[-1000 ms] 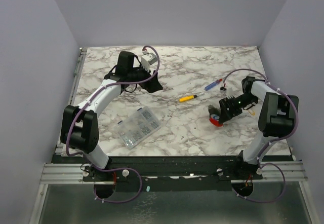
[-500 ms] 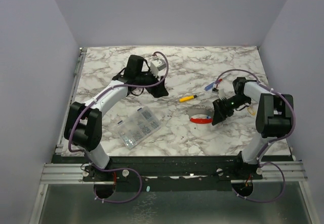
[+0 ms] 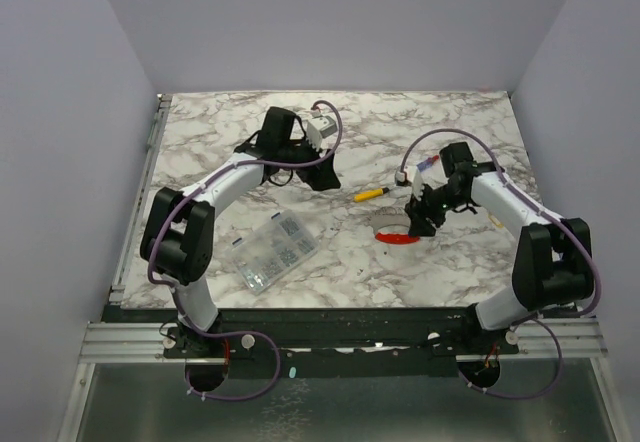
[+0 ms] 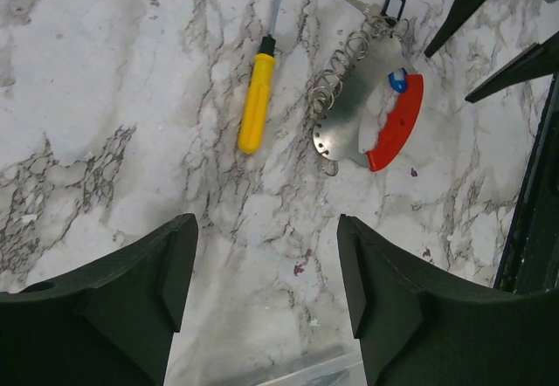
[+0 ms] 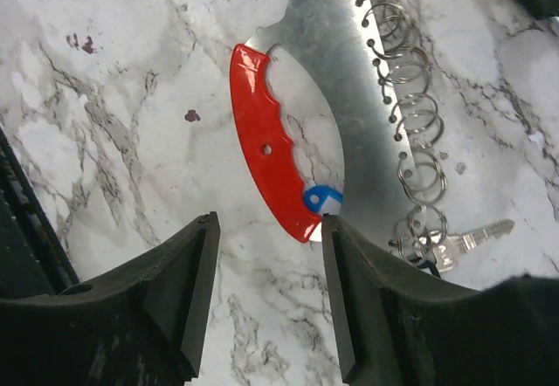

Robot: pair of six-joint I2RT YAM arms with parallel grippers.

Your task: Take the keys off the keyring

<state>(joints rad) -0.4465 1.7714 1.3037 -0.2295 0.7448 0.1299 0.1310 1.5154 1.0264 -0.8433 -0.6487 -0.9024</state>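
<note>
The keyring lies flat on the marble: a curved grey metal plate with a red band and several split rings along its edge. A blue tag sits at the band's end. A silver key and a black clip hang at the plate's tip. The keyring also shows in the left wrist view, with the key. My right gripper is open and empty, hovering just past the red band's end, seen from the top too. My left gripper is open and empty, left of the keyring.
A yellow-handled screwdriver lies just left of the keyring and also shows in the left wrist view. A blue-and-red screwdriver lies behind the right gripper. A clear compartment box sits front left.
The right gripper carried the keyring left toward the table's middle, set it down and now hovers open over it. The left arm has swung right toward the middle.
</note>
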